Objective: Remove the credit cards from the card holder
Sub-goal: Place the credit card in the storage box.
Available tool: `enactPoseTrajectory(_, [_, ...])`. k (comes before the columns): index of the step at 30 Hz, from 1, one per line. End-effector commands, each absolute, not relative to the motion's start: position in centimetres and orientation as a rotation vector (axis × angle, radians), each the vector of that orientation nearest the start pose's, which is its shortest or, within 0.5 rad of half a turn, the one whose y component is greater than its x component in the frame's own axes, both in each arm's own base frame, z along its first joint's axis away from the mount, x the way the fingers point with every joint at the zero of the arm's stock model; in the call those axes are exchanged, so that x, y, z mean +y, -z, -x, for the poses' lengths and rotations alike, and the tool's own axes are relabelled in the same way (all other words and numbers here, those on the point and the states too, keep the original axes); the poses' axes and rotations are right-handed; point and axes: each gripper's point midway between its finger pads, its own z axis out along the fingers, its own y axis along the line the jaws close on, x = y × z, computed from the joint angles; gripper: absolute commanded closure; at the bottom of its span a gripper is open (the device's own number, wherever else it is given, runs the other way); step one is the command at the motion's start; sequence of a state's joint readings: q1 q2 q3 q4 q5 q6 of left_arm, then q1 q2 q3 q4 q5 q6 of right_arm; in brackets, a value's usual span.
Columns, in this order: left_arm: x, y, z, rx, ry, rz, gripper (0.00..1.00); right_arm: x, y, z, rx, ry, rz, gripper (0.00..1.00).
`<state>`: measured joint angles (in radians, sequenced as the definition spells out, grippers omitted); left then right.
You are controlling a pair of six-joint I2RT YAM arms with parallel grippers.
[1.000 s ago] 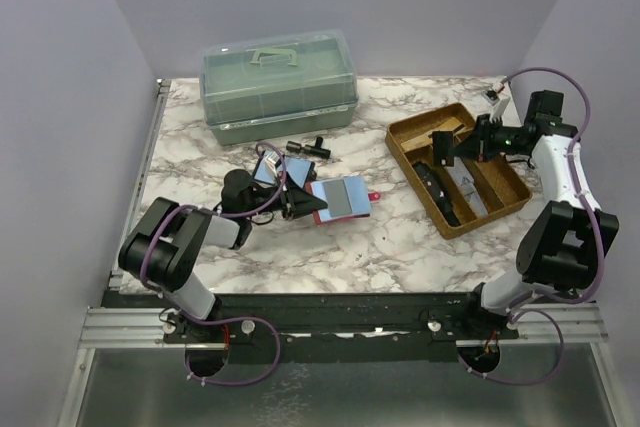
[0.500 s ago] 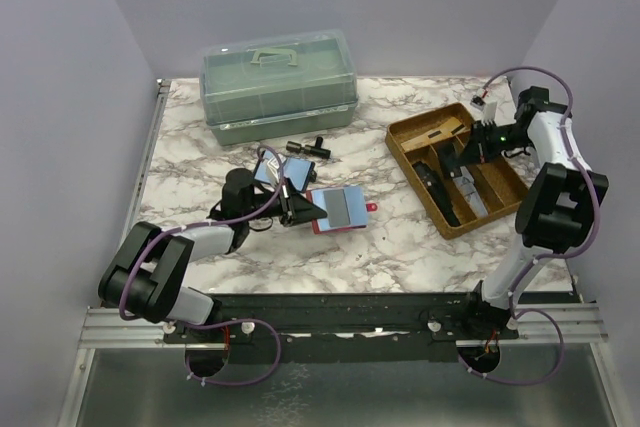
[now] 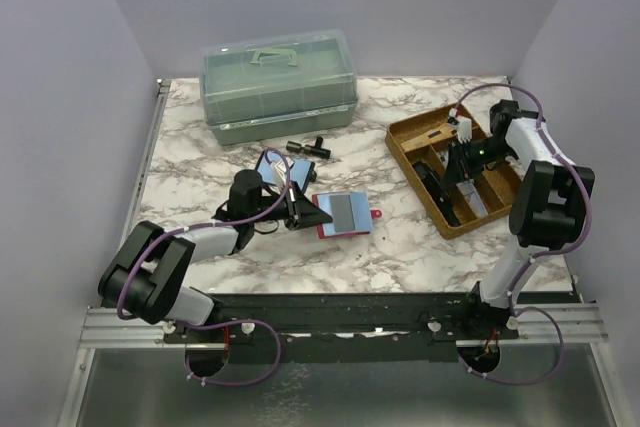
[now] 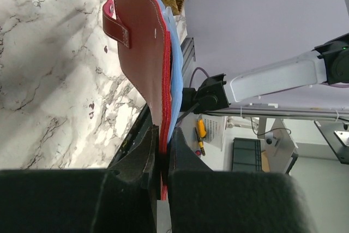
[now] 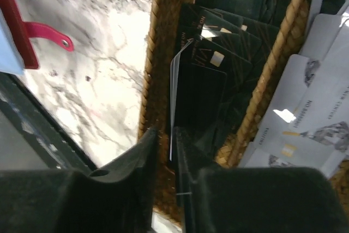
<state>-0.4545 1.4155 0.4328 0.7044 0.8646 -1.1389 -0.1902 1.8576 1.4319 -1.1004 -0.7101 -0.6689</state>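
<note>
Wallet [image 3: 345, 215] is held open above the marble table [image 3: 400, 257], well to the left of the wicker tray [image 3: 408, 135], inner face up. A grey card [image 3: 348, 209] shows on the panel. The closing tab [image 3: 375, 213] points toward the tray.

Left gripper [image 3: 303, 210]: clenched on the wallet edge farthest from the tray. In the left wrist view, the two fingers [image 4: 147, 154] pinch the red cover, and pale blue cards [image 4: 174, 64] are stacked against its inner side.

Right gripper [image 3: 462, 162]: directly over the tray, above the compartment nearest the wallet. In the right wrist view, the jaws are nearly together with a thin held card [image 5: 173, 105] standing edge-on between them, so it reads as grasped. Dark cards [image 5: 229, 42] lie below in that compartment, and pale cards [image 5: 305, 96] lie in the next one along.

Judgement: one card is at the drop point and at least one remains in the wallet, so the task is partway done.

Key relation for the next fetch:
- The wallet lies left of the right gripper, across a bare strip of marble beside the tray's near-left rim.
- Its long axis runs roughly left to right, in line with the left forearm.
- The tab side, toward the tray, is free. The right arm can approach there, with the left arm acting as anchor.
</note>
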Motion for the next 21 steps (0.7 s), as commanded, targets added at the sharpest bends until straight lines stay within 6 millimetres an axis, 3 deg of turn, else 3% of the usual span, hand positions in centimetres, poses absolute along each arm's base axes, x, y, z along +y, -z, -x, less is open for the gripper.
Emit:
enactPoseTrajectory(1, [-28.5,-15.5,-21.8,2.166,1.775,-0.018,1.0,1.2,-9.6,-34.3,2.655,-0.659,0.614,0.69])
enactPoseTrajectory(5, [-28.9,-15.5,-22.0,2.179,1.753,-0.005,1.0,-0.3,-13.5,-36.9,2.564,-0.468,0.59,0.49])
enactPoseTrajectory(8, [-29.1,-15.3,-22.3,2.193,1.721,0.026,1.0,1.7,-16.4,-37.4,2.464,-0.584,0.62,0.47])
enactPoseTrajectory(11, [-29.3,-15.0,-22.7,2.218,1.682,0.064,1.0,7.7,-18.9,-35.6,2.298,-0.903,0.726,0.47])
enactPoseTrajectory(14, [-29.6,-14.8,-23.3,2.238,1.636,0.108,1.0,16.4,-20.7,-31.4,2.107,-1.257,0.888,0.46])
enactPoseTrajectory(16, [-29.9,-14.8,-23.7,2.249,1.609,0.128,1.0,21.1,-21.4,-28.6,2.028,-1.424,0.956,0.43])
enactPoseTrajectory(19, [-30.4,-14.9,-24.3,2.272,1.55,0.159,1.0,25.3,-20.3,-26.3,2.029,-1.44,1.061,0.34])
enactPoseTrajectory(21, [-30.5,-15.0,-24.6,2.289,1.505,0.175,1.0,26.3,-19.0,-26.7,2.097,-1.373,1.075,0.32])
